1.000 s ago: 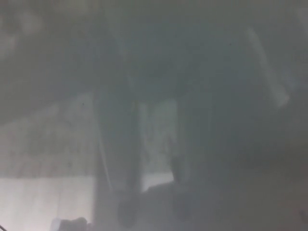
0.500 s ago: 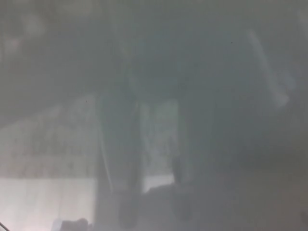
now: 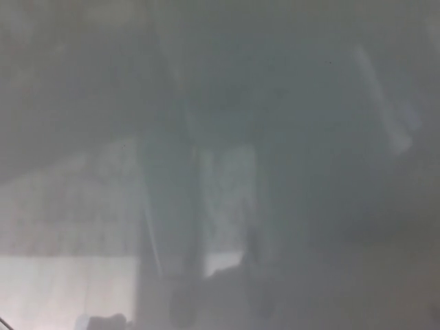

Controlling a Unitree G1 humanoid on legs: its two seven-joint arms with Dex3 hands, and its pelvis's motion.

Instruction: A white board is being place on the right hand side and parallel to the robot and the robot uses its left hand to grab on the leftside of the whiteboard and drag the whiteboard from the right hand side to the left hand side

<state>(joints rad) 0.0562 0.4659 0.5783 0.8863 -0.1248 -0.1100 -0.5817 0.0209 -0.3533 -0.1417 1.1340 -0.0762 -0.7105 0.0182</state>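
The head view is almost wholly veiled by a grey-green haze, as if something pale and translucent lay close across the lens, and very little can be made out through it.

Two dark upright bands [image 3: 180, 227] run down the middle of the picture, side by side, from the far part of the scene to the near edge. A paler patch [image 3: 227, 199] lies between them. Whether these bands are legs, posts or part of a stand cannot be told.

To the left, a mottled lighter area [image 3: 69, 206] spreads from the left edge to the left band. Below it, near the bottom left corner, lies a brighter, plainer pale strip [image 3: 62, 289], with a fairly straight line dividing the two. This may be floor, but the blur leaves it uncertain.

At the far right, a thin pale streak [image 3: 381, 96] slants down toward the right and ends in a slightly brighter tip.

At the bottom edge, left of centre, a small dark lump [image 3: 103, 322] pokes up into the picture; what it is cannot be told.

The whiteboard cannot be picked out with any certainty, so its place and how it stands cannot be told. Neither the left hand nor the right hand can be recognised in this view, so nothing can be said about how open they are or what they hold.
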